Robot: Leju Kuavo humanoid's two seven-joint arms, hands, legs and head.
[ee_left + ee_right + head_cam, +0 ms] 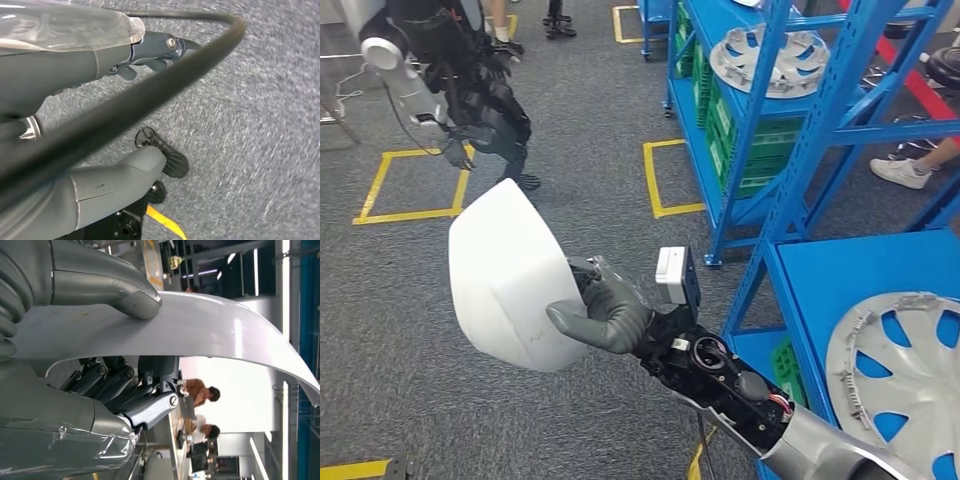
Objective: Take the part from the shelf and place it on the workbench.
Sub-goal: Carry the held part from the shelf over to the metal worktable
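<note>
While you look down from the head view, the right hand (610,312) grips the white part (509,275) by its edge, thumb (113,287) pressed on the outer face and fingers (124,385) curled underneath. The part hangs out in front of the hand, above grey carpet (395,350) marked with yellow tape squares (410,185). Your left hand (124,60) holds nothing, fingers loosely extended over the floor. Blue shelves (803,130) stand to the right, carrying silver wheel covers (901,370) and green crates (765,155).
</note>
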